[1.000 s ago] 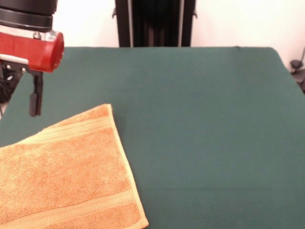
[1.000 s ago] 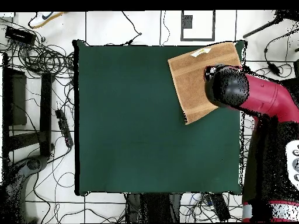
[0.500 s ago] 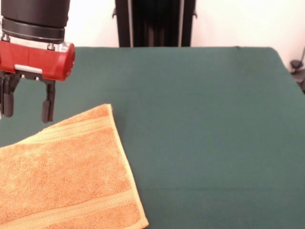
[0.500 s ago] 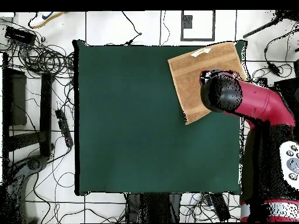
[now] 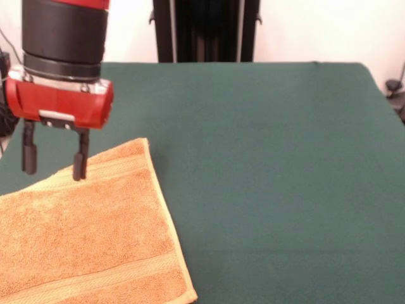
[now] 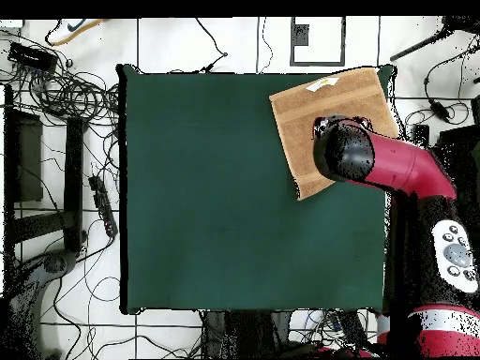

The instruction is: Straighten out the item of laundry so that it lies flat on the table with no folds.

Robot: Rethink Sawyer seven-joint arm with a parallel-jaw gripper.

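Note:
The orange-tan towel [image 5: 88, 234] lies spread on the dark green table [image 5: 266, 164] at the front view's lower left, running off the picture's left and bottom edges. A woven band shows near each end. In the overhead view the towel [image 6: 305, 117] lies at the table's [image 6: 206, 187] top right corner, with a small white label near its top edge. My gripper [image 5: 52, 166] is open and empty, with its fingers [image 5: 80, 159] pointing down well above the towel's middle. In the overhead view the arm [image 6: 375, 164] covers the towel's lower right part and hides the gripper.
The robot's black pedestal [image 5: 205, 30] stands at the far side of the table. Cables [image 6: 66, 89] and dark equipment lie on the floor left of the table in the overhead view.
My gripper has moved a little to the right in the front view, above the towel's middle, and has come lower. The towel has not moved.

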